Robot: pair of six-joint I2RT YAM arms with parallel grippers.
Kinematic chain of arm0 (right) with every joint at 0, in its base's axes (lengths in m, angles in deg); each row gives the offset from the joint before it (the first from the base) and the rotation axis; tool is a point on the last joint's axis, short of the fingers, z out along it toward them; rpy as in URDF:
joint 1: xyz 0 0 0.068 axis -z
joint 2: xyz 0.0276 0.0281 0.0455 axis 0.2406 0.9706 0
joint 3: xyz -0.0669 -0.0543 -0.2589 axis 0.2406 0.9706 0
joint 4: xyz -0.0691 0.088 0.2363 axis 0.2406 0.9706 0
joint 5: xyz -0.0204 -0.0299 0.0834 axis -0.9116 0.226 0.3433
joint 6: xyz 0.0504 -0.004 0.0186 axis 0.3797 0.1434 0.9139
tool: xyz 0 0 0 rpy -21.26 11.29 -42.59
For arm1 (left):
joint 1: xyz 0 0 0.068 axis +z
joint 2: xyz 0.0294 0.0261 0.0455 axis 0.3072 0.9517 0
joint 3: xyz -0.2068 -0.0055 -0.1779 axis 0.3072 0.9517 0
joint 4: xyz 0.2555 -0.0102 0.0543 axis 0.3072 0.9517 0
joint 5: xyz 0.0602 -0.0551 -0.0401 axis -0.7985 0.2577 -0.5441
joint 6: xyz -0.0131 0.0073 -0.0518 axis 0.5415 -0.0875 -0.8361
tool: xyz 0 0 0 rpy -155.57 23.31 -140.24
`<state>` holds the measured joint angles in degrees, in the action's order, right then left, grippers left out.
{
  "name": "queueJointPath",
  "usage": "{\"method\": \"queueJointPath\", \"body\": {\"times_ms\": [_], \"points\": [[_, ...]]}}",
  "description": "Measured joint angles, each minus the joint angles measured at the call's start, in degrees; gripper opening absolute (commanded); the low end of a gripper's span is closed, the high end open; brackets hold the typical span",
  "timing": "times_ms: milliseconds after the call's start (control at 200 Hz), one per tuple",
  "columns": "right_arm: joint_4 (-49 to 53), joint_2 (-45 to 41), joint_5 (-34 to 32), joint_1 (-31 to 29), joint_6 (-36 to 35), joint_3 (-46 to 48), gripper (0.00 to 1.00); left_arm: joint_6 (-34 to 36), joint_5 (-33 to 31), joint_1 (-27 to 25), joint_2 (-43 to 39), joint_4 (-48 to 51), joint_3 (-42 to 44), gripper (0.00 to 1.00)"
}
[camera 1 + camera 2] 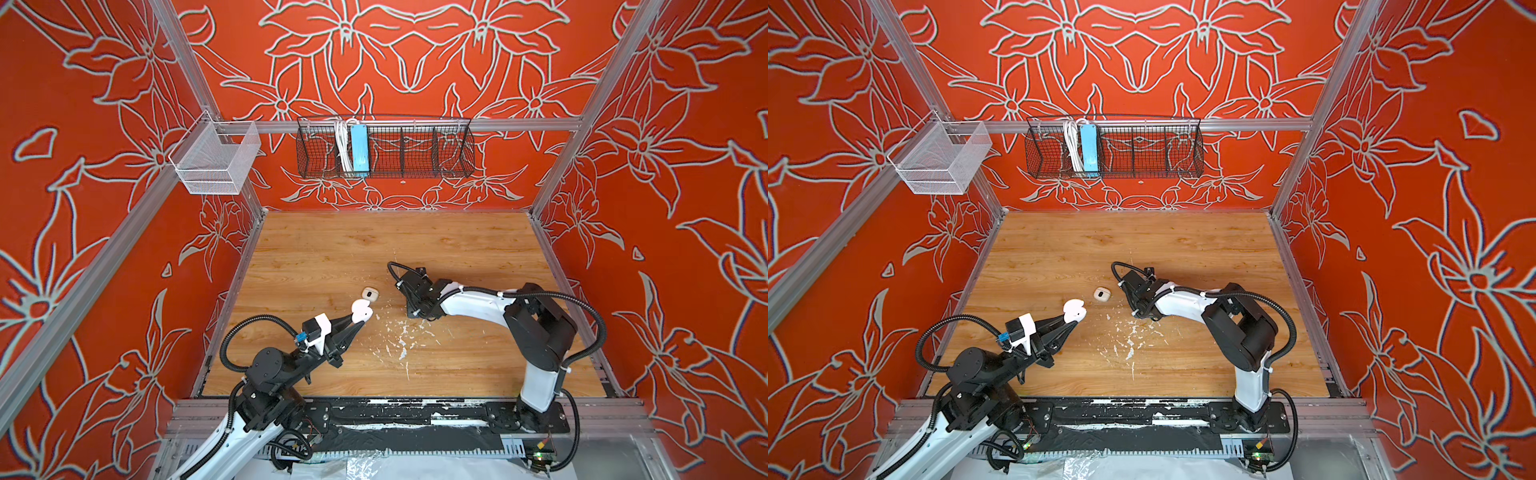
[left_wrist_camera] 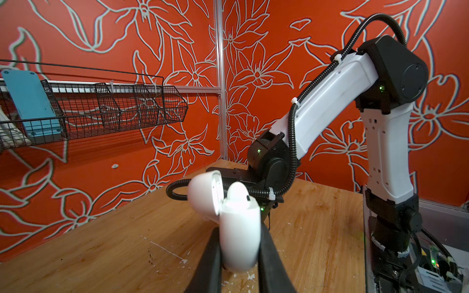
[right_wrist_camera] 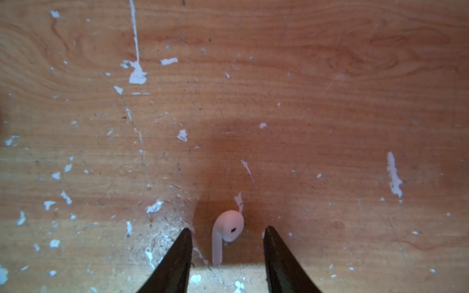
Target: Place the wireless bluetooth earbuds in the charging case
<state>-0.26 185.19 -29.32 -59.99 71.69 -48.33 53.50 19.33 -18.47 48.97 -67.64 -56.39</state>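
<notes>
My left gripper [image 2: 239,256] is shut on the white charging case [image 2: 239,228], held above the table with its lid [image 2: 204,195] swung open; both top views show it [image 1: 360,311] [image 1: 1074,311]. One earbud's rounded top [image 2: 237,194] sticks out of the case opening. The other earbud [image 3: 228,228] lies on the wood, stem toward the camera. My right gripper [image 3: 228,229] is open, a fingertip on either side of it, neither touching. In both top views the right wrist [image 1: 417,295] hides that earbud.
A small white rounded piece with a dark spot [image 1: 369,294] [image 1: 1100,294] lies on the table between the two grippers. White paint flecks [image 1: 401,336] scatter the wood [image 1: 374,249]. A black wire basket [image 1: 386,145] and a white mesh bin [image 1: 214,160] hang on the walls.
</notes>
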Motion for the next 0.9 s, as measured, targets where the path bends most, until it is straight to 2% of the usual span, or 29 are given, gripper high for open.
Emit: {"method": "queueJointPath", "body": {"times_ms": [70, 611, 691, 896], "points": [[0.1, 0.1, 0.1, 0.2, 0.3, 0.0, 0.37, 0.0, -0.2, 0.0, -0.5, 0.2, 0.0, 0.0], [-2.2, 1.0, 2.0, 1.5, 1.3, -0.1, 0.36, 0.0, -0.5, 0.0, -1.4, 0.5, 0.0, 0.0], [-2.4, 1.0, 2.4, 1.5, 1.4, -0.1, 0.28, 0.0, -0.5, 0.0, -1.4, 0.5, 0.0, 0.0], [-3.1, 1.0, 3.0, 1.5, 1.7, 0.0, 0.26, 0.0, -0.5, 0.0, -1.4, 0.8, 0.0, 0.0]]}}
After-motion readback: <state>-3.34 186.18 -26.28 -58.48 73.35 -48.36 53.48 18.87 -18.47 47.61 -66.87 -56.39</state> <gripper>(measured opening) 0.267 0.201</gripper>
